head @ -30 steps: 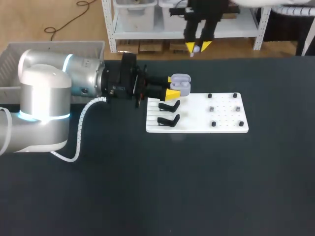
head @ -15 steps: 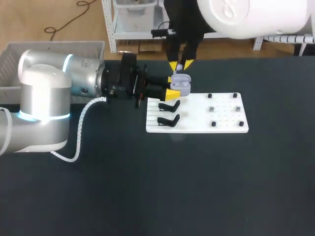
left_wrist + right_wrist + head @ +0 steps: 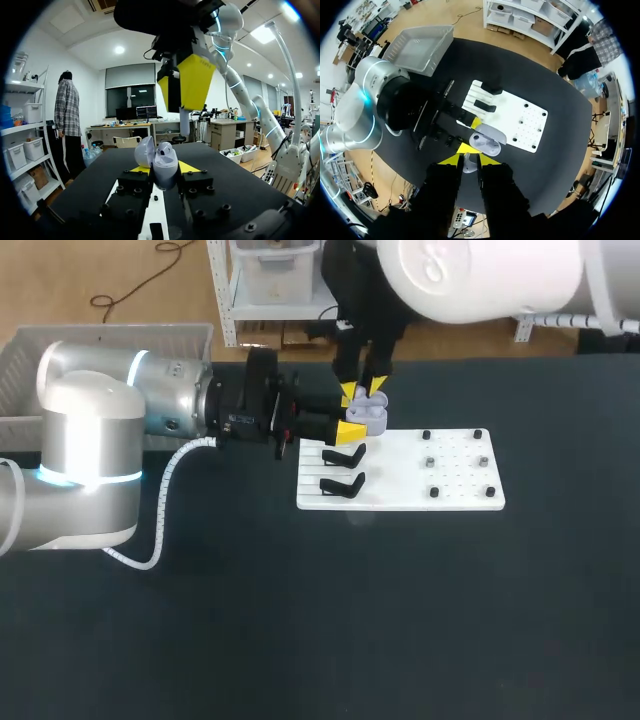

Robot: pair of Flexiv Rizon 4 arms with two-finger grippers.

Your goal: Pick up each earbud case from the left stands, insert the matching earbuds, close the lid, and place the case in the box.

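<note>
My left gripper (image 3: 350, 416) is shut on a lavender earbud case (image 3: 370, 416), held just off the back left corner of the white board (image 3: 410, 495). The case (image 3: 165, 162) stands between the yellow tips with its lid (image 3: 143, 151) open, and one earbud sits inside. Directly above it hangs my right gripper (image 3: 362, 392), shut on a white earbud (image 3: 185, 124) that points down at the case. In the right wrist view the earbud (image 3: 468, 165) sits between the tips of the gripper (image 3: 469, 159), just short of the case (image 3: 485, 141).
Two black stands (image 3: 343, 455) (image 3: 341, 485) stand bare on the board's left part. Small pegs (image 3: 431, 461) dot its right part. A grey bin (image 3: 30, 360) sits at the table's back left, behind my left arm (image 3: 150, 410).
My right arm has swung in from behind the table and come down over the open case with the earbud. The left arm and the case have kept still.
</note>
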